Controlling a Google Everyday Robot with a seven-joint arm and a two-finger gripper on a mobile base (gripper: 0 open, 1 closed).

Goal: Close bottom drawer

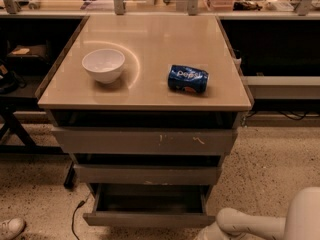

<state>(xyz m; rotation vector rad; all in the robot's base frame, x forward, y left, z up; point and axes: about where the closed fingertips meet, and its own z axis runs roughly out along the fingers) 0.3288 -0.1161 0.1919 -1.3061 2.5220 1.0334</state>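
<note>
From my station I see only part of the arm (250, 223), in the lower right corner of the frame: a broad pale rounded link at the right edge, and from it a thinner pale cylinder that runs left and slightly down towards the bottom edge, ending just right of the cabinet's lower corner. The end effector lies past the bottom edge, beyond that cylinder, so I cannot tell whether it is wide, narrow or holding anything. The bottom drawer (149, 219) sits at lower centre, pulled out towards me further than the two above it. Its plain low front panel is near the bottom edge, and the shallow grey tray behind it is in shadow. The arm's cylinder is just beside the right end of that front panel; I cannot tell whether they touch. Above it the middle drawer (147, 175) stands out a little. Above that, the wide top drawer (145, 141) is also slightly out and has pale scratches right of centre on its front. On the beige worktop (150, 39) a white bowl (103, 64) stands upright at the left. A blue Pepsi can (188, 79) lies on its side at the right, well apart from the bowl. A white shoe (10, 228) shows on the speckled floor in the lower left corner, and a dark cable (76, 218) trails beside the cabinet's left foot.
</note>
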